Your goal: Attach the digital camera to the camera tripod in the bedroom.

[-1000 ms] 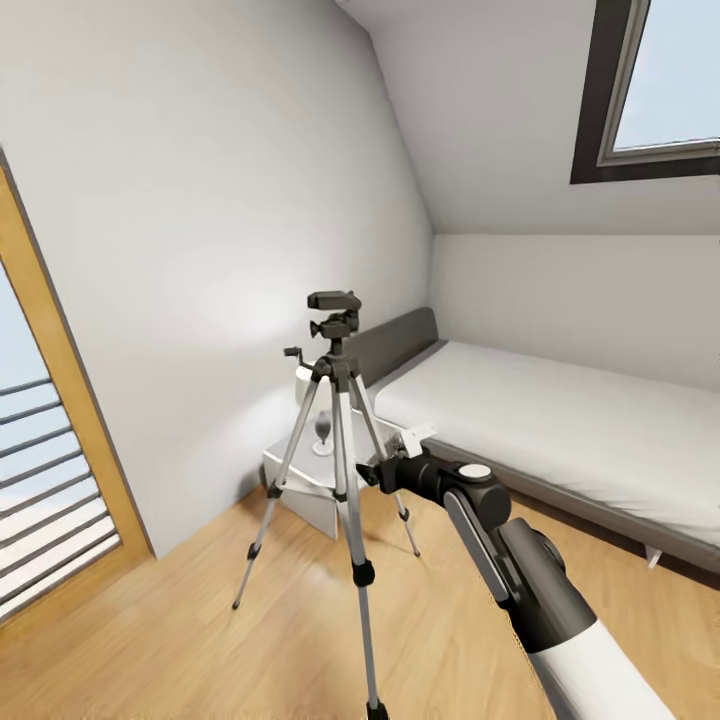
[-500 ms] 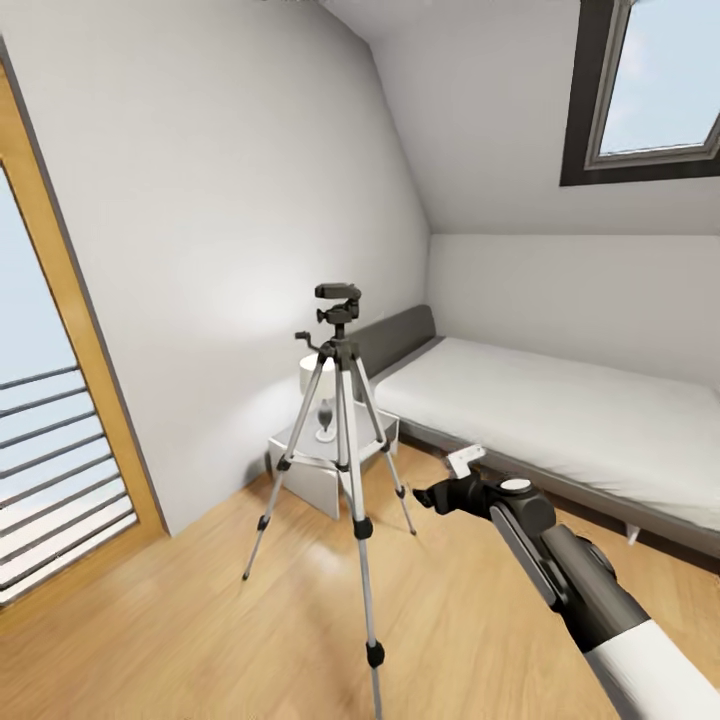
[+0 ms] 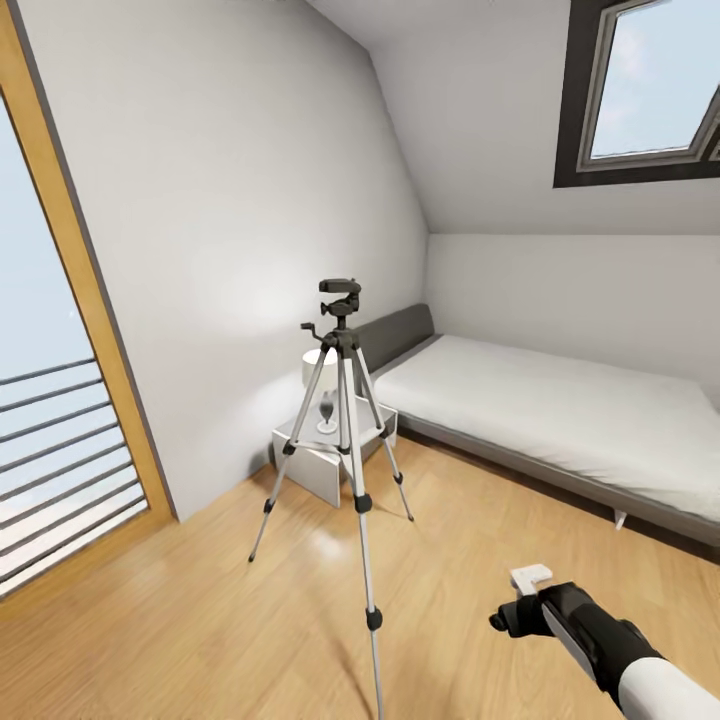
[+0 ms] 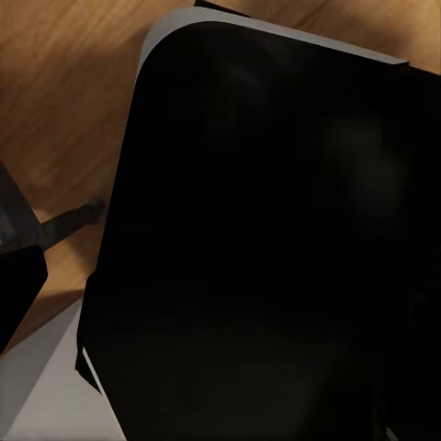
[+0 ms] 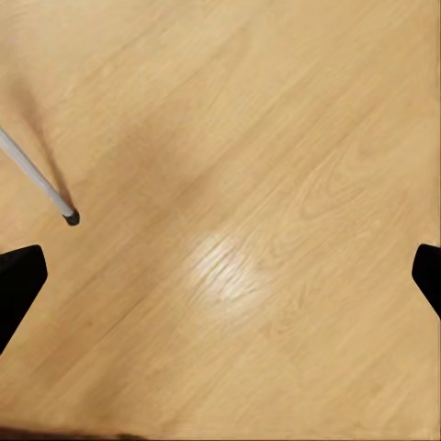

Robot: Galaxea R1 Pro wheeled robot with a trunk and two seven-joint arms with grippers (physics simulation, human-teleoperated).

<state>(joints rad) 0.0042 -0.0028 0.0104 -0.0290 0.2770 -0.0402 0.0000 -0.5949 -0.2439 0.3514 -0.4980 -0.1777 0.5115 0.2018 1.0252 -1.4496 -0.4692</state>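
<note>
Darkness in the left wrist view: big black rounded shape [image 4: 257, 239] close up, wood floor past its edge. Camera or something else, cannot tell; left gripper's spread likewise beyond telling.

Across the head view, window [image 3: 40, 400] at far left, wood-framed, railing outside. Right of it, tripod [image 3: 345, 440], upright on the plank floor [image 3: 200, 620], legs splayed, head bare on top. Behind it by the wall, nightstand [image 3: 318, 462] with lamp [image 3: 322, 372]. Farther right, bed [image 3: 560, 420] below skylight [image 3: 650, 90]. Near right, right gripper [image 3: 508, 618], low over the floor, well apart from the tripod, spread wide and holding nothing. Fingertips [image 5: 18, 285] at opposite edges of the right wrist view, bare planks between, one tripod foot [image 5: 71, 218] beyond.

Probable hazards: thin legs and a high head, so likely to tip or skid if clipped by arm or base on the way in. Near leg closest, so most exposed. Any sideways push while seating the camera up top could topple the lot.
</note>
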